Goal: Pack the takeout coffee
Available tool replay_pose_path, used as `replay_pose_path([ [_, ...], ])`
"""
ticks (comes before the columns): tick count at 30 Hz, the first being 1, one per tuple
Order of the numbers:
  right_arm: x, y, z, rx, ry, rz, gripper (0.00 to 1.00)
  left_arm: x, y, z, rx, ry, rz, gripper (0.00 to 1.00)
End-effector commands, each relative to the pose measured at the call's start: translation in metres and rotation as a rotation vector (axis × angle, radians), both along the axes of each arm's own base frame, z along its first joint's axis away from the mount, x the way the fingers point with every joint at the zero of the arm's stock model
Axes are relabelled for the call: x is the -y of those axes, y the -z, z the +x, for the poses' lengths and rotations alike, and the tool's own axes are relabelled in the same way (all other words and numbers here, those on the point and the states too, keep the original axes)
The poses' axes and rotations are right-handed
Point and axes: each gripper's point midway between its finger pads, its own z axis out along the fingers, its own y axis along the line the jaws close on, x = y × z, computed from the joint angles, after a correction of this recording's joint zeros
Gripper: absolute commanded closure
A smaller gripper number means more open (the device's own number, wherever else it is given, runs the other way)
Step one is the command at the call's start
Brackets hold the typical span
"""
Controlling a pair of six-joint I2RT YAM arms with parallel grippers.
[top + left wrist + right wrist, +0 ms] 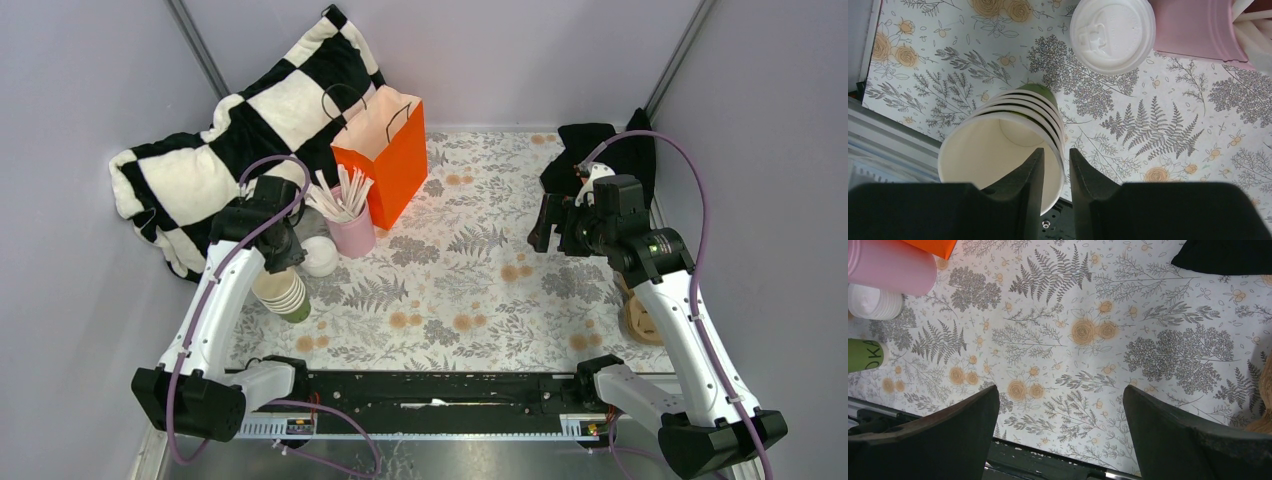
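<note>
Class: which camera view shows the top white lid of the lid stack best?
Left wrist: the lid is close, its moulding clear. Top external shows it small beside the pink cup; right wrist catches only its side.

cup point(320, 256): no lidded cup in view; loose lids stacked on the floral table point(470, 290)
lid point(1112, 32): round, white plastic, on top of other white lids, raised sip tab off-centre
body: no cup under the lid, only more white lids
place: left part of table, just beside the pink cup point(352, 236), contact unclear; near the cup stack point(284, 293), apart from it
</note>
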Motion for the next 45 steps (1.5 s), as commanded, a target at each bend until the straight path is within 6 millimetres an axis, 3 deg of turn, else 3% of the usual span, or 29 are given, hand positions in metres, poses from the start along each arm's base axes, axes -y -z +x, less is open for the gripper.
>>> replay_pose_path([
  [1, -0.006, -0.006, 0.003, 0.030, -0.024, 0.032, 0.00, -0.005, -0.002, 0.005, 0.011, 0.010, 0.033, 0.74],
  [9, -0.006, -0.005, 0.002, 0.026, -0.024, 0.032, 0.00, -0.007, -0.006, 0.005, 0.020, 0.014, 0.045, 0.86],
  [17, -0.008, -0.005, 0.003, 0.027, -0.033, 0.037, 0.00, -0.014, -0.017, 0.002, 0.009, 0.019, 0.084, 0.92],
  [29, -0.010, -0.005, 0.005, 0.029, -0.039, 0.039, 0.00, -0.028, -0.058, -0.011, 0.021, -0.031, 0.138, 1.00],
  [32, -0.011, -0.006, 0.007, 0.025, -0.044, 0.043, 0.00, -0.029, -0.079, -0.012, 0.057, -0.033, 0.140, 1.00],
  [39, -0.015, -0.006, 0.008, 0.014, -0.050, 0.056, 0.00, -0.013, -0.160, -0.003, 0.337, -0.010, 0.016, 1.00],
  [45, -0.015, -0.006, 0.007, 0.010, -0.052, 0.057, 0.00, -0.008, -0.189, -0.003, 0.437, 0.017, -0.016, 1.00],
])
